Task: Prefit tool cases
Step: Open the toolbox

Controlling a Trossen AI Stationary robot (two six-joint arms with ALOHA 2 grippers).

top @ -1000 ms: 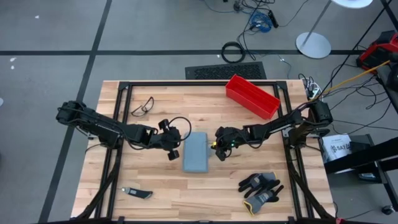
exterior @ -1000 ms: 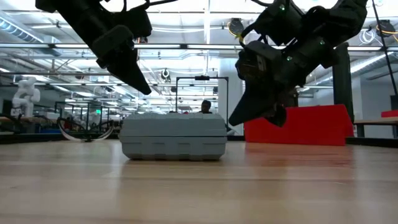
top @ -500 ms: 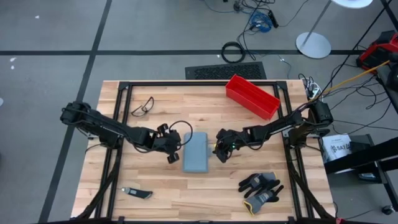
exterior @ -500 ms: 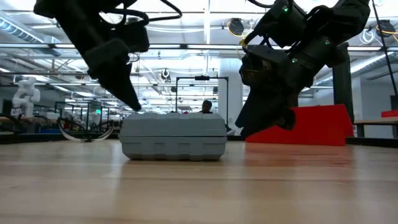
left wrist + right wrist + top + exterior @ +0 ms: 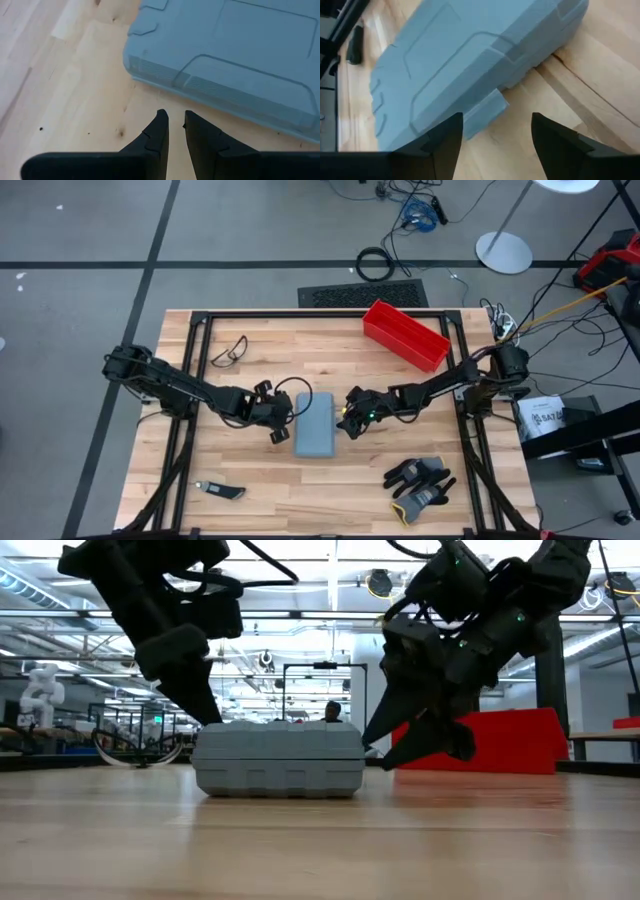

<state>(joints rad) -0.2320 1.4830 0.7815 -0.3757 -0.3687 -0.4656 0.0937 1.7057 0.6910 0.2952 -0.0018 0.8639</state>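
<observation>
Centrally on the pale wooden plank table (image 5: 250, 480) lay the closed flat grey-blue plastic case (image 5: 316, 424), between the nearly pinched, empty left gripper (image 5: 173, 126) and spread right gripper (image 5: 496, 127); a bright workshop stretched behind.

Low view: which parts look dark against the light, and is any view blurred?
Low view: both arms are near-black silhouettes against bright ceiling lights; the tool case stays readable. Left wrist view: the fingers look soft. High view: evenly lit.
</observation>
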